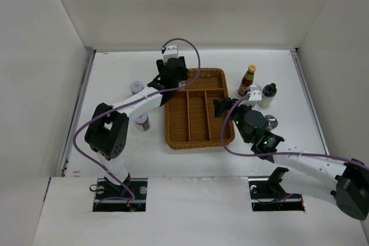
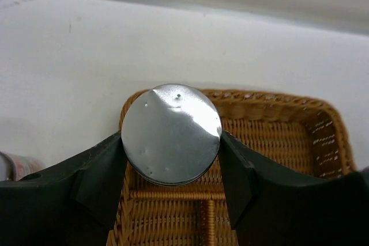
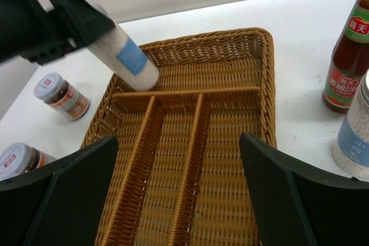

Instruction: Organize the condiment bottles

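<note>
Left wrist view: silver-lidded jar [image 2: 171,133] shows its lid only, the body hidden beneath. Pink-labelled jar [image 2: 14,166] cut by left edge, label blurred.
Right wrist view: sauce bottle [image 3: 346,67] loses its cap to top edge; white-grain jar [image 3: 353,133] cut by right edge.
Top view: dark jar [image 1: 142,122] partly under left arm [image 1: 135,103]; labels too small to read.

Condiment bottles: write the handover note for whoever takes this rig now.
Left pincer: shut on a silver-lidded jar, tilted over the wicker tray's far compartment; contact unclear.
Right pincer: open, empty, over the tray's right edge.
Done: nothing rests in the tray yet.
To do: release this jar, then bring two jars from the tray's left, and the sauce bottle and other jars from its right.
</note>
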`<state>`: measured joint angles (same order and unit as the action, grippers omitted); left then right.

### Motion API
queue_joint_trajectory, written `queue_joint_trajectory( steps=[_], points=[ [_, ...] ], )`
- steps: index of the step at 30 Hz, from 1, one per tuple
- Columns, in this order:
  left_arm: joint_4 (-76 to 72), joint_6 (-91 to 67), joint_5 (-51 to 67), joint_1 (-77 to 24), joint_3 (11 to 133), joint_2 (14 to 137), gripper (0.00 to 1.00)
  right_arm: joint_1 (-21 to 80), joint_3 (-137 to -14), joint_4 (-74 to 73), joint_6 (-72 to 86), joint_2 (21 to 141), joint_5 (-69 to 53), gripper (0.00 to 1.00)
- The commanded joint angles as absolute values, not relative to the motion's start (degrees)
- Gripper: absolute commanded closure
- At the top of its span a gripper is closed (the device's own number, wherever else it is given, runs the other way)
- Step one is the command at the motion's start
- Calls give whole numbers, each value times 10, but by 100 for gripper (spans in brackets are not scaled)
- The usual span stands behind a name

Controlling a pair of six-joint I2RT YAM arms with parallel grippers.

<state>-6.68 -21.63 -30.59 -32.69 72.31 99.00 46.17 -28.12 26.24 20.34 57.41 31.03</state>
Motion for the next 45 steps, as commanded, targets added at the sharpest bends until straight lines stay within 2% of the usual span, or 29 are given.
queue_joint_trajectory(
  steps=[1, 6, 10, 13, 15, 18, 20, 21, 23, 25, 28, 30, 33, 34, 37, 38, 41, 45],
  points=[
    [-122, -214, -305, -326, 769, 983, 66, 458, -280, 296, 206, 570, 308, 7],
    [-123, -211, -310, -323, 766, 1026, 61, 451, -277, 293, 207, 561, 310, 6],
    [-133, -208, -326, -325, 751, 1041, 45, 443, -266, 296, 211, 536, 311, 4],
    [-137, -207, -330, -330, 743, 1036, 23, 437, -265, 294, 217, 534, 312, 4],
    [-141, -204, -328, -331, 742, 1032, 17, 437, -265, 294, 218, 533, 312, 5],
    [-140, -204, -331, -334, 736, 1014, 14, 433, -266, 289, 225, 528, 306, 10],
    [-141, -205, -333, -334, 725, 998, 13, 433, -265, 285, 227, 516, 301, 20],
    [-142, -206, -338, -336, 718, 984, 11, 432, -266, 281, 227, 510, 299, 28],
    [-148, -206, -351, -341, 698, 946, 9, 428, -270, 273, 228, 498, 297, 51],
    [-163, -207, -366, -348, 663, 889, 8, 426, -284, 247, 230, 489, 292, 66],
    [-205, -212, -387, -362, 588, 791, 8, 424, -325, 185, 232, 476, 291, 73],
    [-230, -220, -397, -377, 533, 731, 10, 411, -356, 143, 231, 477, 295, 71],
    [-247, -240, -400, -403, 456, 658, 18, 374, -397, 85, 230, 502, 297, 53],
    [-250, -248, -399, -411, 435, 644, 24, 358, -409, 68, 230, 515, 299, 45],
    [-256, -274, -371, -429, 375, 614, 50, 306, -426, 34, 230, 554, 312, 21],
    [-262, -285, -356, -432, 355, 609, 56, 294, -428, 30, 229, 562, 315, 18],
    [-291, -322, -301, -446, 299, 603, 63, 241, -428, 25, 220, 591, 311, 7],
    [-367, -356, -244, -471, 257, 640, 66, 190, -439, 28, 214, 620, 289, 2]
  ],
)
